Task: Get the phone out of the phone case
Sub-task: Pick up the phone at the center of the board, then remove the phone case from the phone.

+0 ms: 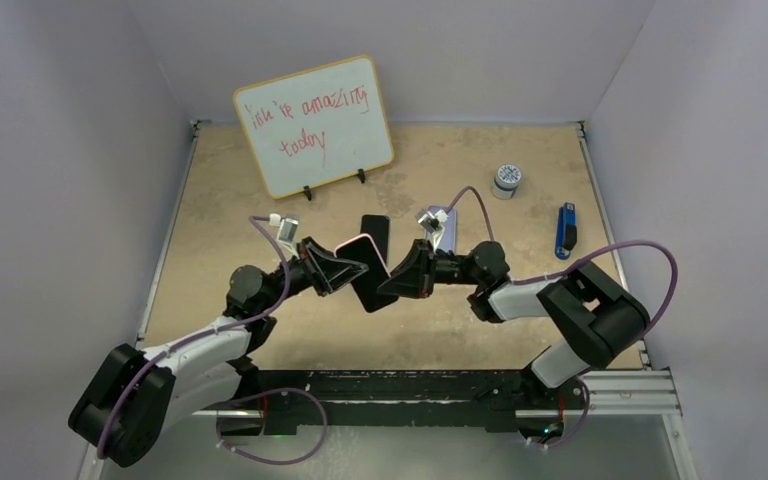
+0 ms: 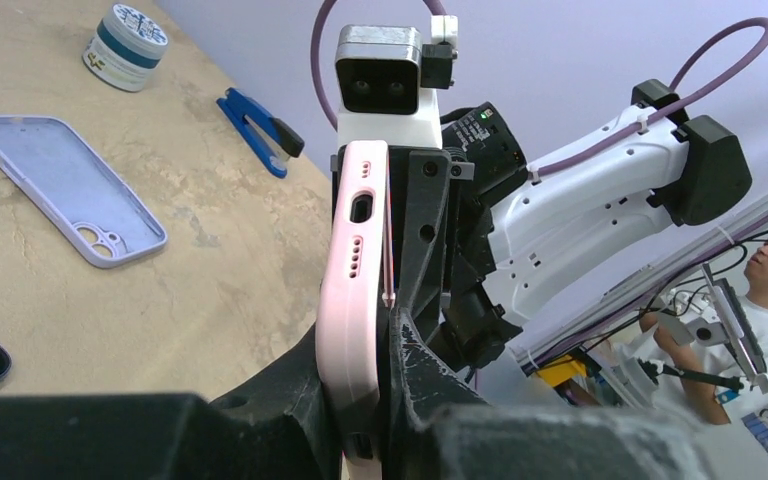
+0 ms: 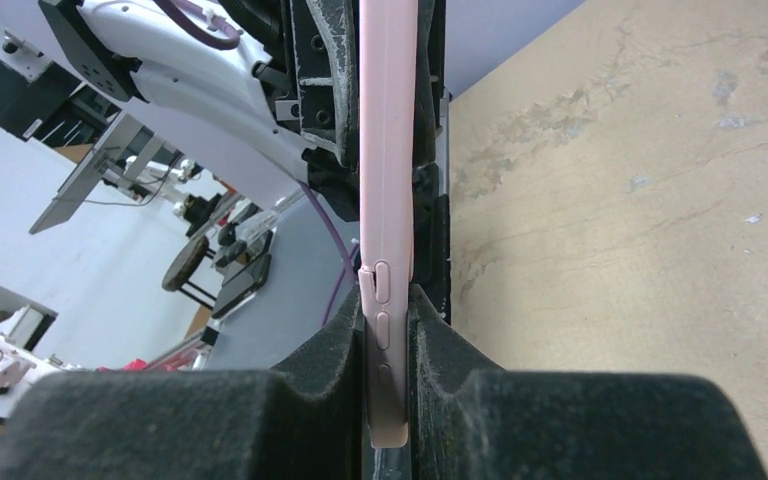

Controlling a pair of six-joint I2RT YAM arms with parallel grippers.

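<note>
The case point(image 1: 354, 247) is up in the middle, between the left gripper point(image 1: 345, 270) and the right gripper point(image 1: 394, 280). The board point(image 1: 315, 125) stands behind it. The tin point(image 1: 506, 180) and clip point(image 1: 566, 230) lie on the table point(image 1: 520, 320), to the right.

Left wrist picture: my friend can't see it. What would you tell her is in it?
A pink phone case, seen edge-on, is gripped by the left gripper near the camera and the right gripper at its far end. On the tan table lie an empty lilac case, a blue tool and a small round tin.
</note>
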